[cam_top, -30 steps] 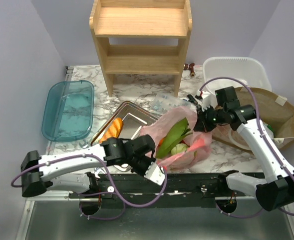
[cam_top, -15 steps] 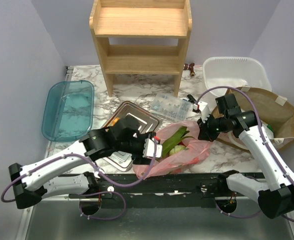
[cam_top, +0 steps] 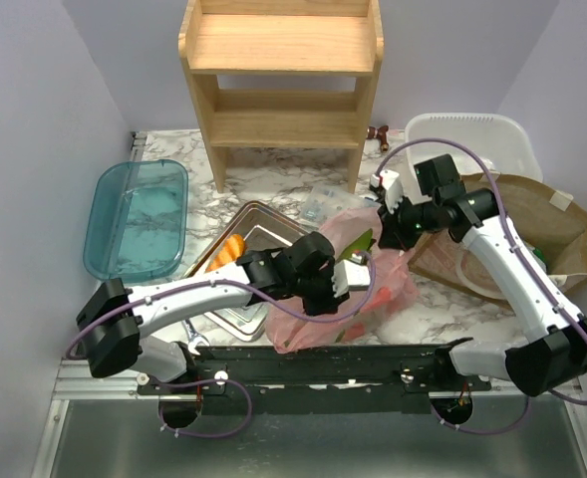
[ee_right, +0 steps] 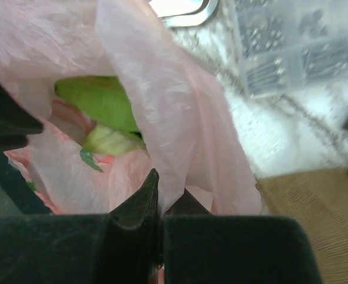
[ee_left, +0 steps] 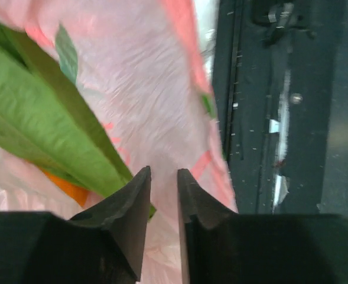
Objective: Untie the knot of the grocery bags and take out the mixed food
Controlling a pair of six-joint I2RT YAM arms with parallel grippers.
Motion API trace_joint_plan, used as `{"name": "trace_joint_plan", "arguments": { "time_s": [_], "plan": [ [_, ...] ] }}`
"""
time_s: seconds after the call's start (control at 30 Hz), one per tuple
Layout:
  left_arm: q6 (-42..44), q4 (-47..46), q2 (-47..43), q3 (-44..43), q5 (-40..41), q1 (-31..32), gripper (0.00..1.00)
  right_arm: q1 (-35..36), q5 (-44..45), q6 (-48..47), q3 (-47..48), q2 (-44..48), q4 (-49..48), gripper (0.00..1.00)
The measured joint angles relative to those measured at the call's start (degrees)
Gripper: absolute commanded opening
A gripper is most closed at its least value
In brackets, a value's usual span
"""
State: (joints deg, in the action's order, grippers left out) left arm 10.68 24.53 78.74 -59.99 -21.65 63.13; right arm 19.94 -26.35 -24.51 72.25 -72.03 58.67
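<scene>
Pink translucent plastic bag (cam_top: pixel 398 284) lies just right of the steel tray (cam_top: pixel 273 237), its rim pinched tight in the right gripper (ee_right: pixel 160 177). Left gripper (ee_left: pixel 163 171), jaws narrowly apart and empty inside the mouth, should shift onto the long green leaf (ee_left: pixel 49 136), avoiding the plastic.

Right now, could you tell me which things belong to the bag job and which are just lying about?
Job: pink bag, green leaves inside it, right hand pinching the bag, left hand at it.
Lying about: wooden shelf, teal lid, white tub, brown paper bag.
</scene>
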Motion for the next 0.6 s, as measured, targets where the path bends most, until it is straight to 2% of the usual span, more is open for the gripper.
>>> {"name": "trace_joint_plan", "arguments": {
  "time_s": [0.13, 0.27, 0.37, 0.6],
  "plan": [
    [-4.52, -1.66, 2.23, 1.99, 5.18, -3.98, 0.46, 0.33, 0.22, -1.03, 3.5, -1.27, -1.57, 0.01],
    [-7.54, -3.87, 2.32, 4.17, 10.84, -8.31, 0.53, 0.35, 2.27, -4.2, 0.28, 1.33, -0.61, 0.01],
    [-8.44, -6.32, 2.32, 5.44, 11.8, -8.22, 0.54, 0.35, 3.76, -5.92, -3.78, 4.2, 2.45, 0.01],
    [-10.14, -11.08, 5.64, 5.42, 13.46, -4.37, 0.79, 0.35, 6.99, -6.08, -6.03, 6.16, 5.99, 0.01]
  ]
}}
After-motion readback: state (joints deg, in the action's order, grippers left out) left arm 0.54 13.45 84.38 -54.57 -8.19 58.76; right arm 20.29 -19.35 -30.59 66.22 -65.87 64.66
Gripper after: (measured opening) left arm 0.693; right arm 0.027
